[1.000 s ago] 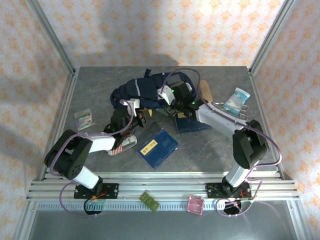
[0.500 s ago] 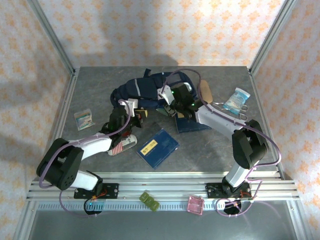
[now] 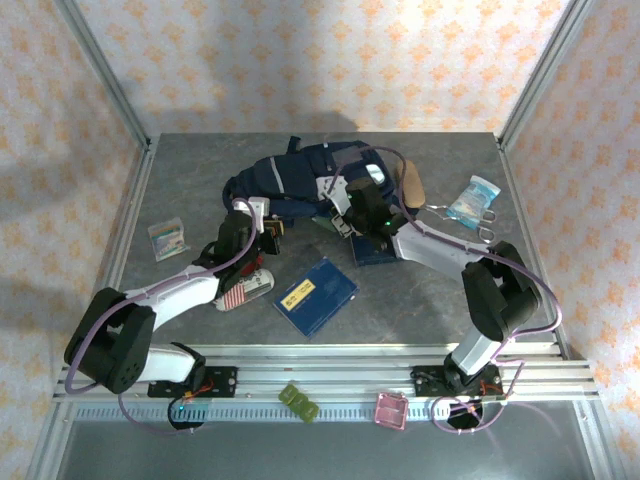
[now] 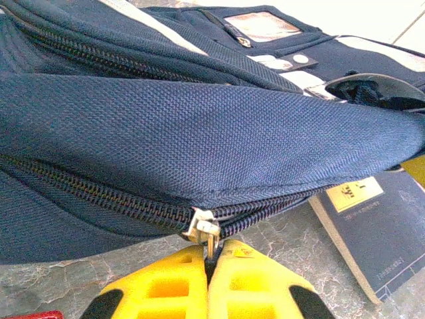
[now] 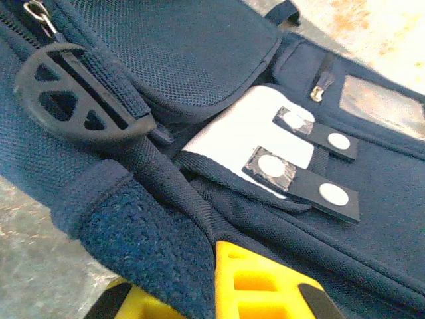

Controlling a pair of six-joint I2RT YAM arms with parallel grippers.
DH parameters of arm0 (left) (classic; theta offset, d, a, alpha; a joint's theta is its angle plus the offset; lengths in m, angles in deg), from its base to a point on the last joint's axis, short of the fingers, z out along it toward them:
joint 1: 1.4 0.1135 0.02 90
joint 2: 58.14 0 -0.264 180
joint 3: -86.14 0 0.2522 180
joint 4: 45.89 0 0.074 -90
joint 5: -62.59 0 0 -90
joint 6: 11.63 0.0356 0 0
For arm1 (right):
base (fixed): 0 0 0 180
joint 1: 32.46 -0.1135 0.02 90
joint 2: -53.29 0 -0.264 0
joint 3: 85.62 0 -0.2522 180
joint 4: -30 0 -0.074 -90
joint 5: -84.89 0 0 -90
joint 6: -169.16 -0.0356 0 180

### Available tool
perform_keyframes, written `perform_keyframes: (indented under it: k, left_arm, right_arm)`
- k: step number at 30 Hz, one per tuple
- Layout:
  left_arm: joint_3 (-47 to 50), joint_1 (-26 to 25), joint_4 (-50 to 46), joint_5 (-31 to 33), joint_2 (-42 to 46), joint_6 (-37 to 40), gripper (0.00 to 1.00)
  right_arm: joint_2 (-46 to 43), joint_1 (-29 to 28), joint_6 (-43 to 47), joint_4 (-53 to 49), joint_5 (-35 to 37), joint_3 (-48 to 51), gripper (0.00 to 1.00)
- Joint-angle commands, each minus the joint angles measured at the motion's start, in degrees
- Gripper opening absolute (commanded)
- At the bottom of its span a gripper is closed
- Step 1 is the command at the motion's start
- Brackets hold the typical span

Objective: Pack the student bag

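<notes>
The student bag (image 3: 295, 178), a navy-blue backpack with a pale stripe, lies at the back middle of the table. My left gripper (image 3: 272, 233) is at its near left edge. In the left wrist view its yellow fingers (image 4: 159, 286) are shut on the metal zipper pull (image 4: 211, 242) hanging from the slider (image 4: 201, 226); the zipper runs left along the bag (image 4: 199, 126). My right gripper (image 3: 347, 216) is at the bag's near right side. In the right wrist view it (image 5: 214, 282) is shut on a fold of the bag's fabric (image 5: 159, 232), beside a white patch (image 5: 252, 126).
One navy book with a yellow label (image 3: 315, 296) lies in the middle of the table; another (image 3: 382, 250) sits under my right arm. A striped red-and-white item (image 3: 245, 288) lies near my left arm. A small packet (image 3: 167, 239) is at left, a blue-white packet (image 3: 472, 200) at right.
My left arm has shifted slightly left along the bag's edge and its gripper has closed on the zipper pull. My right gripper has shifted slightly toward the front, still holding the fabric.
</notes>
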Motion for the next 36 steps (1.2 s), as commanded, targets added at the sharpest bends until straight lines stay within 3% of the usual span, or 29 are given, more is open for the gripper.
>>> perform_keyframes:
  k: [1, 4, 7, 9, 11, 13, 15, 16, 19, 23, 27, 30, 36]
  left_arm:
    - [0.2, 2.3, -6.9, 5.3, 2.4, 0.6, 0.00]
    - [-0.6, -1.0, -6.1, 3.4, 1.7, 1.1, 0.00]
    - [-2.6, -5.8, -4.6, 4.4, -0.6, 1.2, 0.00]
    - [-3.6, -7.7, -2.4, 4.5, -2.9, -0.1, 0.00]
    - [-4.5, -9.0, 0.4, 3.9, -5.2, -1.4, 0.00]
    - [-5.3, -10.2, 2.5, 3.1, -7.5, -2.0, 0.00]
    - [-6.2, -10.9, 3.6, 2.1, -9.4, -2.3, 0.00]
    - [-6.8, -11.0, 3.7, 1.4, -10.2, -2.3, 0.00]
    - [-7.5, -11.1, 3.7, 0.4, -11.5, -1.5, 0.00]
    - [-7.5, -11.1, 4.4, -0.4, -12.2, -0.8, 0.00]
    - [-7.6, -11.2, 4.4, -1.8, -13.0, -1.0, 0.00]
    - [-7.2, -11.6, 4.8, -2.1, -12.9, -1.5, 0.00]
    - [-6.8, -12.7, 5.1, -1.8, -13.4, -0.7, 0.00]
  right_arm:
    - [-0.1, 4.4, 2.0, 11.6, 20.0, -0.7, 0.00]
    - [5.7, 4.7, 4.1, 13.5, 27.1, -4.9, 0.00]
    - [11.0, 5.7, 0.4, 9.1, 32.4, -11.4, 0.00]
    - [12.7, 6.6, -6.1, 2.7, 33.0, -15.4, 0.07]
    - [12.3, 7.2, -13.3, -3.2, 31.1, -17.4, 0.27]
    - [9.3, 7.4, -19.3, -6.4, 27.0, -15.7, 0.35]
    - [4.9, 7.4, -25.0, -7.6, 24.2, -12.4, 0.54]
    - [2.7, 7.6, -27.8, -9.0, 22.6, -11.1, 0.58]
    - [-2.6, 7.9, -37.8, -14.4, 16.7, -9.0, 0.60]
    - [-4.8, 7.9, -50.0, -17.6, -1.2, -6.1, 0.60]
    - [-6.8, 7.9, -67.0, -4.4, -15.7, 5.9, 0.63]
    - [-8.5, 7.9, -76.1, 3.3, -19.9, 13.1, 0.65]
    - [-8.0, 7.0, -84.8, 18.2, -26.8, 18.2, 0.71]
